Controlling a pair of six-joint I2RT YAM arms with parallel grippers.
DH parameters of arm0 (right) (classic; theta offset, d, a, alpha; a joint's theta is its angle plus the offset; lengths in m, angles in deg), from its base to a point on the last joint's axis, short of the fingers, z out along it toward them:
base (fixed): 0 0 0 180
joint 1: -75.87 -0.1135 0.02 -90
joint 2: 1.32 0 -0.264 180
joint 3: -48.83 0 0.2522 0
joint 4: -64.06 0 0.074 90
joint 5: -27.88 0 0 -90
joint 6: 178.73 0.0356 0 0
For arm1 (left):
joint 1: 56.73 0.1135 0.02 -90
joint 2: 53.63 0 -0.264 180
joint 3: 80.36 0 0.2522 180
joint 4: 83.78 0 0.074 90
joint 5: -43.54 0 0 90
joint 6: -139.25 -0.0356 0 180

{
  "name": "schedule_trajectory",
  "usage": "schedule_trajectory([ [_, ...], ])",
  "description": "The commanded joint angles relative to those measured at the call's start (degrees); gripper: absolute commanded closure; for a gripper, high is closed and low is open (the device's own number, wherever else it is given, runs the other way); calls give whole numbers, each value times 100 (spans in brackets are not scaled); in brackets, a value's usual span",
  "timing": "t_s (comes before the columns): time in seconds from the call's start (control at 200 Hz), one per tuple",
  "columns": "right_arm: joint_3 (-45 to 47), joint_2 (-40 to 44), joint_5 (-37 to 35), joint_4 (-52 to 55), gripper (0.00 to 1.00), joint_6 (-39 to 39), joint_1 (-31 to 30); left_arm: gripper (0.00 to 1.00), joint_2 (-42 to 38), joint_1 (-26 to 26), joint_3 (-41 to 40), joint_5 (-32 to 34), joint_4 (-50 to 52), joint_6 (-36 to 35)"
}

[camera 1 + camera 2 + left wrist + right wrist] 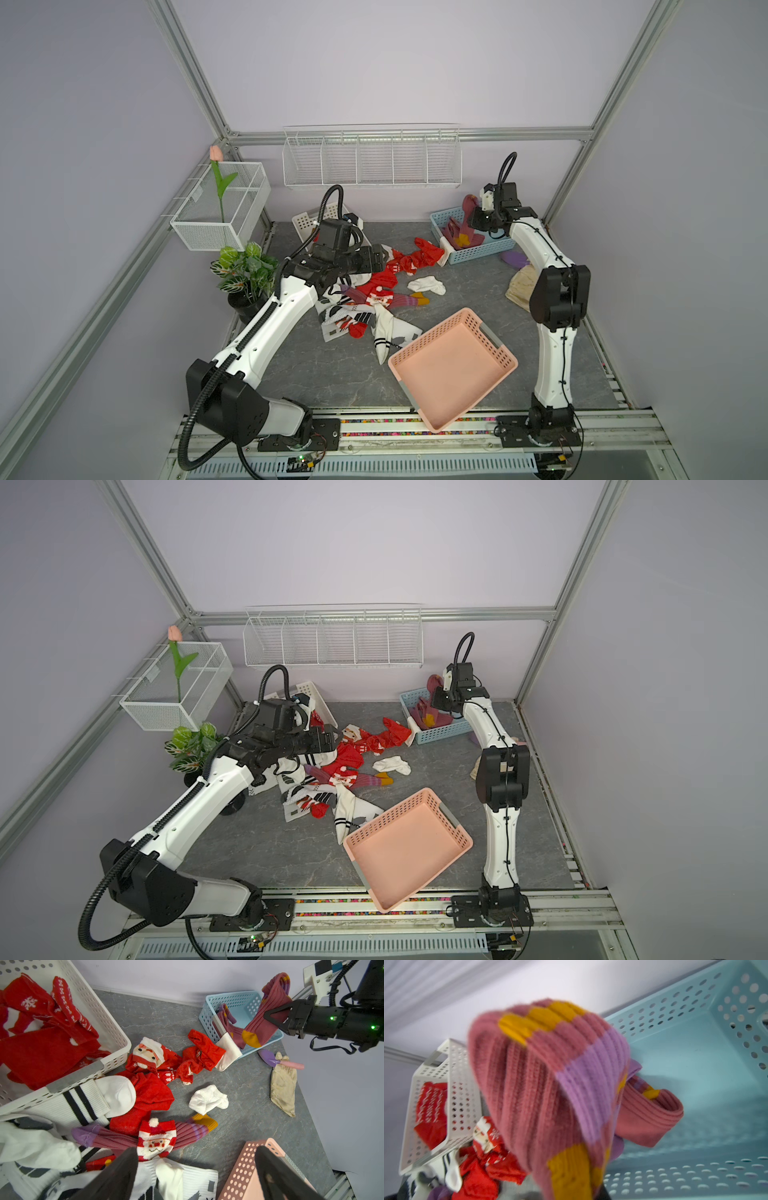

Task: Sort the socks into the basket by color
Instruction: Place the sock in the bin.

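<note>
Left hand held wide open, nothing gripped; positioned over mixed sock pile spread on grey marbled bench. Red-and-white Santa-face sock seen just ahead of its fingertips. White perforated plastic basket, filled with red snowflake socks, set beside it.

Right hand clamped on maroon ribbed sock with orange heel and purple band. Sock hung over light-blue perforated plastic basket, second maroon sock lodged inside. Pink perforated plastic basket placed well apart from both hands, nearer arm bases.
</note>
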Motion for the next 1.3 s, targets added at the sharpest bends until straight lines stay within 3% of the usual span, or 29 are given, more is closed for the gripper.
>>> schedule_trajectory([
  [0.0,-974,-657,-81,802,91,-101,10,12,127,20,-15,253,242,63],
  [0.175,-1960,-1493,-121,1273,86,-153,57,12,554,20,206,287,571,24],
  [0.33,-2180,-1768,-76,1335,80,-97,88,13,1070,20,578,126,912,-89],
  [0.53,-2244,-1843,-83,1386,64,-117,106,13,1479,-78,741,29,866,-170],
  [0.59,-2254,-1831,-98,1412,56,-122,107,13,1632,-165,840,67,932,-253],
  [0.77,-2275,-1651,-227,1516,21,-179,101,13,2002,-399,1031,161,1055,-463],
  [0.955,-2241,-1231,-408,1748,0,-323,30,12,2307,-530,1134,141,1147,-682],
  [1.07,-2139,-883,-428,1990,3,-393,-73,11,2546,-645,1218,196,1217,-847],
  [1.104,-1998,-721,-424,1986,11,-418,-131,11,2635,-671,1249,208,1233,-882],
  [1.294,-505,434,-326,1406,11,-352,-396,11,3032,-868,1572,411,1442,-1185],
])
